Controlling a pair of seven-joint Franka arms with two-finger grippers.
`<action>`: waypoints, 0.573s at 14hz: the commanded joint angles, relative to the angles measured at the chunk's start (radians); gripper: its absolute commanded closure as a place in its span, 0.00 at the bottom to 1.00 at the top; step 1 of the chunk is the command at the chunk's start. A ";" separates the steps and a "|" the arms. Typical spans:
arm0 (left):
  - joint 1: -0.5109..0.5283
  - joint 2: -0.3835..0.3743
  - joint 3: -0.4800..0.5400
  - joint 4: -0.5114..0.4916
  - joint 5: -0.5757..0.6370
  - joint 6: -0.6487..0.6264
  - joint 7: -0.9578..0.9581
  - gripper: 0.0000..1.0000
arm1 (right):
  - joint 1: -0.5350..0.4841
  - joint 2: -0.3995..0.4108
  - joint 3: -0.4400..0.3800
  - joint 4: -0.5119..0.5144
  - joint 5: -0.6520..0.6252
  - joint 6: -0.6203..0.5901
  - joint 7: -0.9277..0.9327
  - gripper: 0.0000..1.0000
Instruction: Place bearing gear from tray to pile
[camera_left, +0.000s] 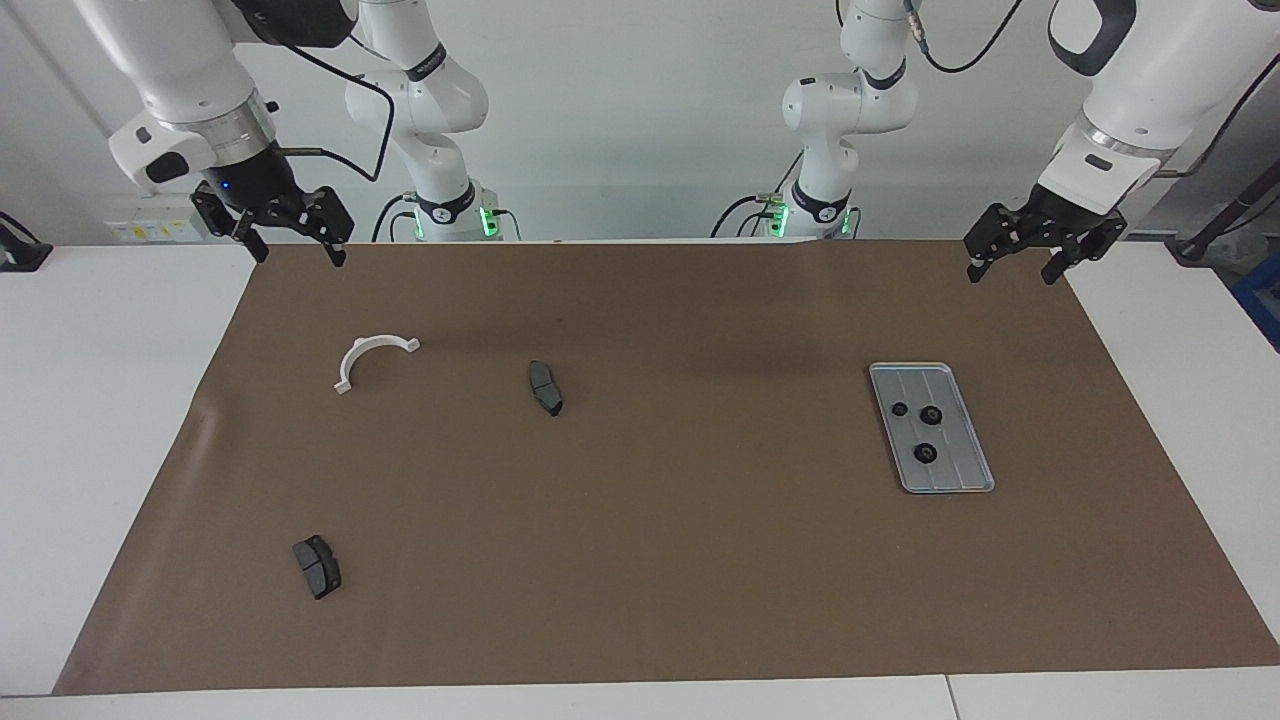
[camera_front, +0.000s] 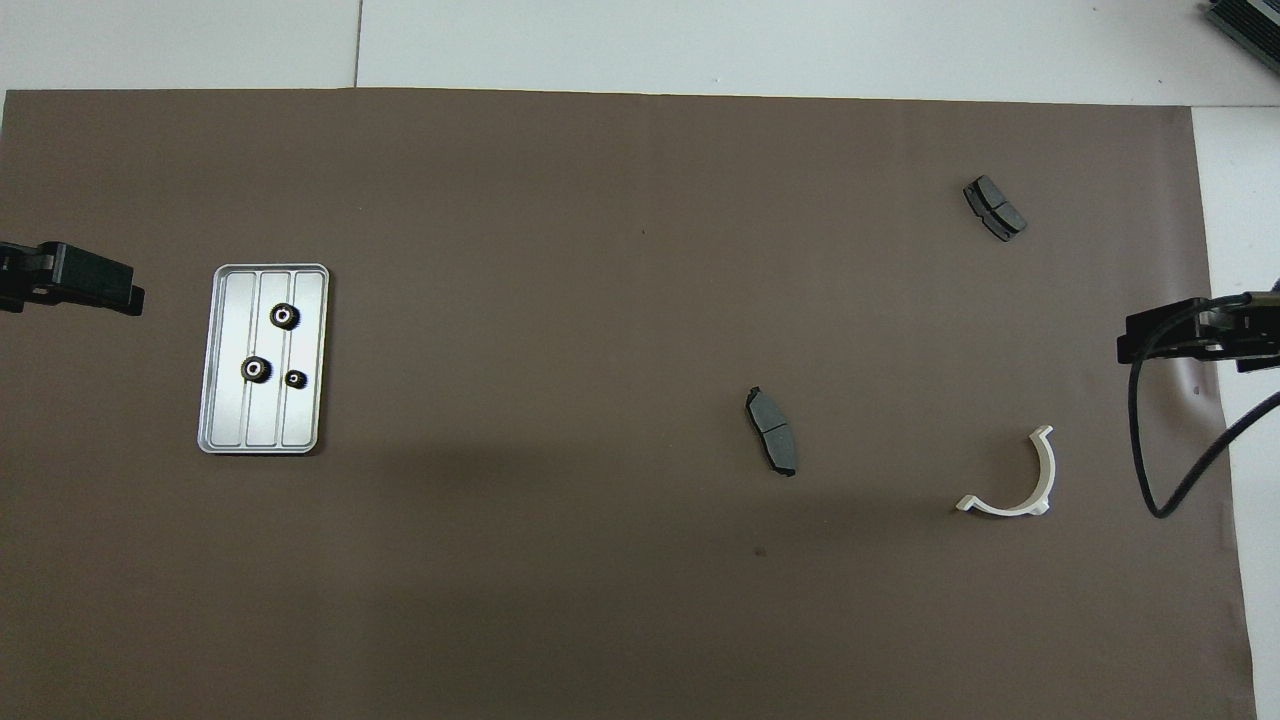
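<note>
The silver grooved tray (camera_left: 955, 472) (camera_front: 265, 425) lies on the brown mat toward the left arm's end. Three small black bearing gears sit in it: one (camera_left: 926, 454) (camera_front: 285, 316), a second (camera_left: 931, 415) (camera_front: 256, 370) and the smallest (camera_left: 899, 409) (camera_front: 295, 379). No pile outside the tray is in view. My left gripper (camera_left: 1012, 271) hangs open and empty high over the mat's left end, near the tray. My right gripper (camera_left: 298, 256) hangs open and empty high over the mat's right end.
A white half-ring bracket (camera_left: 372, 358) (camera_front: 1015, 480) lies toward the right arm's end. One dark grey curved pad (camera_left: 545, 387) (camera_front: 772, 430) rests near the mat's middle. Another (camera_left: 317, 566) (camera_front: 994, 208) lies farther from the robots. A black cable (camera_front: 1170, 440) loops below the right gripper.
</note>
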 joint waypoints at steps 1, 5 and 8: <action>0.004 -0.032 -0.001 -0.040 0.003 0.022 -0.007 0.00 | -0.002 -0.025 0.005 -0.028 0.004 0.009 0.012 0.00; 0.007 -0.059 0.001 -0.124 0.006 0.114 -0.005 0.00 | -0.002 -0.025 0.003 -0.028 0.004 0.009 0.012 0.00; 0.007 -0.058 -0.001 -0.218 0.037 0.201 -0.005 0.00 | -0.002 -0.025 0.003 -0.028 0.003 0.008 0.012 0.00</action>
